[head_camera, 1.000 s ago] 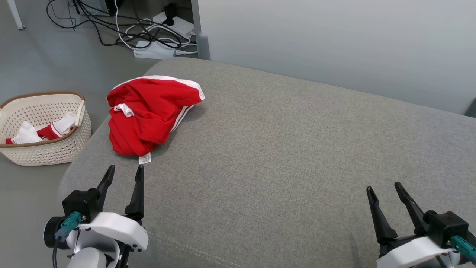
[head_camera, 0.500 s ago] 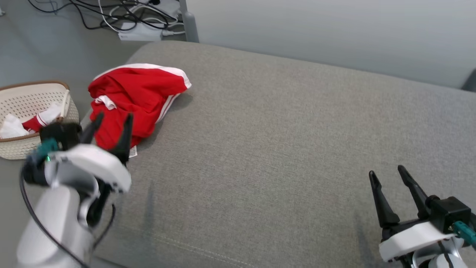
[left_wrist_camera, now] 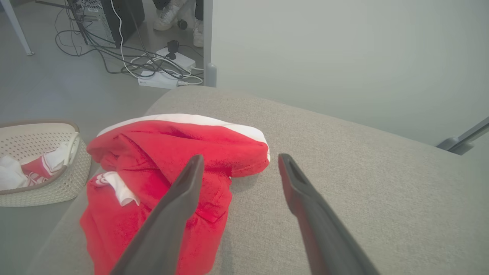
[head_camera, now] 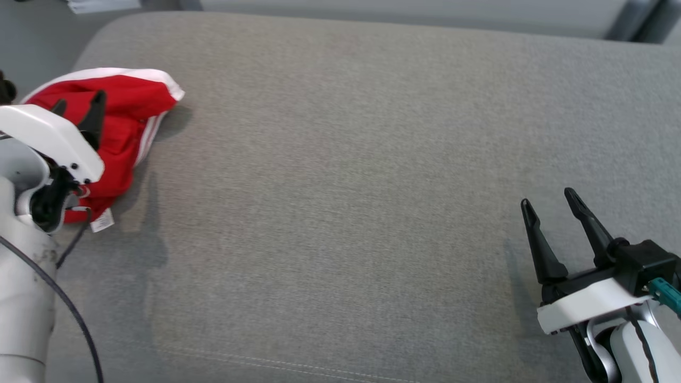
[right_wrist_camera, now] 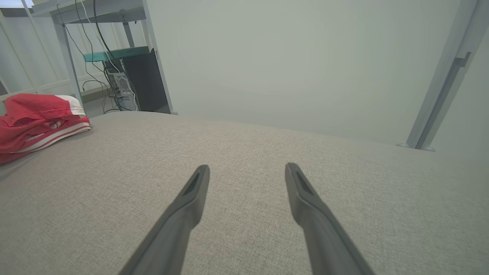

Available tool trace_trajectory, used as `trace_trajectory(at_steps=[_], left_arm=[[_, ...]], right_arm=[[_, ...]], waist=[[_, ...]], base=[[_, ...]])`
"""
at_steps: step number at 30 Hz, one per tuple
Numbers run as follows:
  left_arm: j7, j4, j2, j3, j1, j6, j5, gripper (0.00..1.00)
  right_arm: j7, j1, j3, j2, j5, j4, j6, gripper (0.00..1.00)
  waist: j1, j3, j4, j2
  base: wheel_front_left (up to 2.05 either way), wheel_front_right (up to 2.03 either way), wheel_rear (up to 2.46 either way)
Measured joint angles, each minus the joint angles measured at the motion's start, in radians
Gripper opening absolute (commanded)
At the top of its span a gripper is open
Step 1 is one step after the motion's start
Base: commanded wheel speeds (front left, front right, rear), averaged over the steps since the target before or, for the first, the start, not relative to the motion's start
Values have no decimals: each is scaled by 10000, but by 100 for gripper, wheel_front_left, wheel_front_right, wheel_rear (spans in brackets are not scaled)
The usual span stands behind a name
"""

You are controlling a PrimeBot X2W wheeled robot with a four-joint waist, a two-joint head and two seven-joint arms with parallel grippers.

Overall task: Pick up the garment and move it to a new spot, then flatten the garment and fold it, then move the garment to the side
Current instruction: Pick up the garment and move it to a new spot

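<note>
The garment (head_camera: 125,114) is red with white stripes and trim, crumpled in a heap at the far left of the grey cushion (head_camera: 346,159). A white label hangs from its near edge. My left gripper (head_camera: 77,101) hovers over the heap, open and holding nothing. In the left wrist view its left finger crosses the garment (left_wrist_camera: 160,160) and its right finger lies over bare cushion, with the left gripper (left_wrist_camera: 238,158) at the heap's right edge. My right gripper (head_camera: 548,197) stands open at the near right, far from the garment (right_wrist_camera: 38,114); the right gripper (right_wrist_camera: 247,168) is empty.
A cream perforated basket (left_wrist_camera: 57,183) with red and white cloth stands on the floor left of the cushion. Cables and a power strip (left_wrist_camera: 156,78) lie on the floor behind it. A pale wall (left_wrist_camera: 324,57) runs behind the cushion, and a desk frame with a computer tower (right_wrist_camera: 141,84) stands at the back left.
My left arm has risen and reached forward, from short of the garment to over it. The head camera has tilted down and turned right. The right gripper has shifted a little and sunk slightly.
</note>
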Motion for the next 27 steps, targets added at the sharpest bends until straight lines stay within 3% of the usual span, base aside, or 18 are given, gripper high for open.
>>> trace_trajectory(at_steps=[9, 14, 17, 18, 19, 20, 27], left_arm=[[4, 2138, 957, 418, -801, 215, -69, 100], [-8, 2911, 1221, 405, -1053, 291, -33, 100], [-251, 3162, 1394, 366, -1186, 616, 107, 100], [-247, 3283, 1476, 347, -1252, 662, 111, 61], [-272, 3350, 1528, 343, -1276, 755, 125, 35], [-293, 3430, 1526, 336, -1304, 823, 127, 0], [-594, 3662, 1511, 182, -1423, 828, 240, 0]], right_arm=[[0, -470, 115, -105, 151, -8, 0, 100], [0, -572, 213, -142, 435, -33, 0, 100], [0, -687, 418, -119, 738, -58, 0, 100], [0, -780, 433, -104, 805, -79, 0, 100], [-2, -862, 435, -115, 803, -104, 0, 100], [-2, -942, 426, -119, 844, -109, 0, 100], [-2, -965, 370, -148, 984, -77, 0, 100]], waist=[[0, 967, -1057, 0], [0, 1392, -1439, 0], [0, 1526, -1550, 0], [0, 1558, -1590, 0], [0, 1584, -1618, 0], [0, 1602, -1641, 0], [0, 1528, -1661, 0]], base=[[0, 0, 0], [0, 0, 0], [0, 0, 0], [0, 0, 0], [0, 0, 0], [0, 0, 0], [0, 0, 0]])
